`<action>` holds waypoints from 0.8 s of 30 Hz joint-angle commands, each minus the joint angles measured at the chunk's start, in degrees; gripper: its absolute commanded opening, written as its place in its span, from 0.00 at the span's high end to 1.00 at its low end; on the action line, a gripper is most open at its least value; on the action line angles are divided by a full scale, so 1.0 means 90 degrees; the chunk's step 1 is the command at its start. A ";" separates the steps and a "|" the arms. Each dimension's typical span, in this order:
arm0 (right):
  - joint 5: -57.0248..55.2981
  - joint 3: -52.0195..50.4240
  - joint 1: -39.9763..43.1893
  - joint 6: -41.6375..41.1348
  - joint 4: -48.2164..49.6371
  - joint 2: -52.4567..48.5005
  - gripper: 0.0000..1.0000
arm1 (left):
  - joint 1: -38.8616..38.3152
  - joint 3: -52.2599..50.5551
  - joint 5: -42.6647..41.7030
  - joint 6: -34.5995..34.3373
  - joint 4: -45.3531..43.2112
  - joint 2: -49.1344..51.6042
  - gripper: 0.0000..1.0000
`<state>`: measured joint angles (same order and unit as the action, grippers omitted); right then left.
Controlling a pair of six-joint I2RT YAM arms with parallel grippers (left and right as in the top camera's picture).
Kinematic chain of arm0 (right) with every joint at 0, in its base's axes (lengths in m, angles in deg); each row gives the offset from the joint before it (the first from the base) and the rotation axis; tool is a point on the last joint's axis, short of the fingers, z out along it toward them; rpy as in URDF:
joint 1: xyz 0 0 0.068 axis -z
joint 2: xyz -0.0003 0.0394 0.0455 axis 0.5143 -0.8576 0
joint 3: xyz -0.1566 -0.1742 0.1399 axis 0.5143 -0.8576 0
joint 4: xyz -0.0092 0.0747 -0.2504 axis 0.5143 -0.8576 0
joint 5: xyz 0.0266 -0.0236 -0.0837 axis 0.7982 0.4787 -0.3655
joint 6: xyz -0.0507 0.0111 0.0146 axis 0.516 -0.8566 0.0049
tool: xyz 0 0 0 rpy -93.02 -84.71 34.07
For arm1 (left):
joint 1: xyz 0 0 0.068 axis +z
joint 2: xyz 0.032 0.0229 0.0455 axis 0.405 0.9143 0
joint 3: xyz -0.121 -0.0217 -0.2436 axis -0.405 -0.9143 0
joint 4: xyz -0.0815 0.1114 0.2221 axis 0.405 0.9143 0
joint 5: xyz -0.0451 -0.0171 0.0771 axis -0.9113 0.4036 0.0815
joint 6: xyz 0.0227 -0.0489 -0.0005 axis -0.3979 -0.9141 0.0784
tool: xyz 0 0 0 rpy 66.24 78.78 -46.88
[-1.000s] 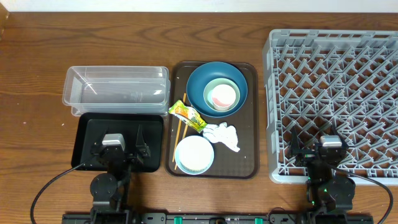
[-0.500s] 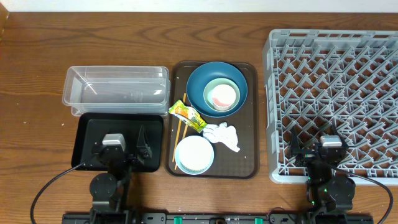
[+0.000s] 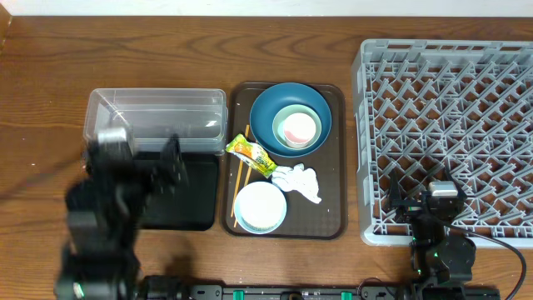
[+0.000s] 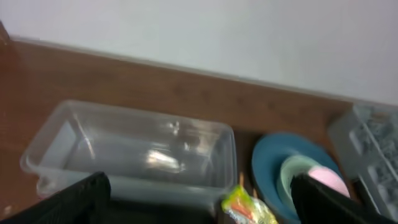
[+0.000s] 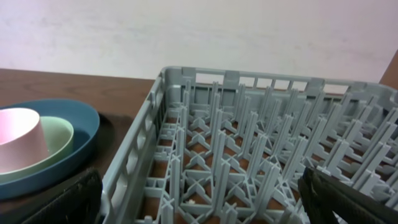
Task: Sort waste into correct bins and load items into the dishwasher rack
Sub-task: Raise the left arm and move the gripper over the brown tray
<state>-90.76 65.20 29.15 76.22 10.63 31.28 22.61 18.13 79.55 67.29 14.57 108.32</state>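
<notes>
A yellow-green snack wrapper (image 3: 252,155), a crumpled white tissue (image 3: 300,182), wooden chopsticks (image 3: 241,171) and a small light blue bowl (image 3: 260,207) lie on the brown tray (image 3: 333,167). At its back a dark blue bowl (image 3: 265,108) holds a pale green bowl (image 3: 279,122) and a pink cup (image 3: 298,127). The clear tub (image 3: 158,117) and black tray (image 3: 187,200) stand left of it. My left gripper (image 3: 141,167), blurred, hangs open over the black tray, facing the tub (image 4: 137,149) and wrapper (image 4: 245,208). My right gripper (image 3: 429,207) is open over the near edge of the grey dishwasher rack (image 3: 450,125).
The rack (image 5: 249,155) fills the right side of the table with upright pegs. In the right wrist view the blue bowl (image 5: 74,134) shows just left of the rack wall. A pale wall runs along the back of the wooden table (image 3: 50,83).
My left arm has risen and swung left and toward the back, now blurred over the black tray's left part. The right arm and all objects have stayed still.
</notes>
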 commanded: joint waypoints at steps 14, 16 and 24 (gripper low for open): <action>-0.0022 -0.0010 0.0002 0.0078 -0.0029 0.0024 0.01 | 0.0024 0.4607 -0.1802 0.0209 0.3689 0.5542 0.03; -0.0022 -0.0007 0.0002 0.0080 -0.0029 0.0024 0.01 | -0.0051 0.4607 -0.1906 0.0204 0.3762 0.5695 0.26; -0.0022 -0.0010 0.0002 0.0078 -0.0029 0.0024 0.01 | -0.0969 0.4595 -0.0520 -0.0012 0.3674 0.5838 0.43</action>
<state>-90.76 65.20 29.15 76.22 10.61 31.26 16.67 58.15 68.86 67.53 48.02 160.78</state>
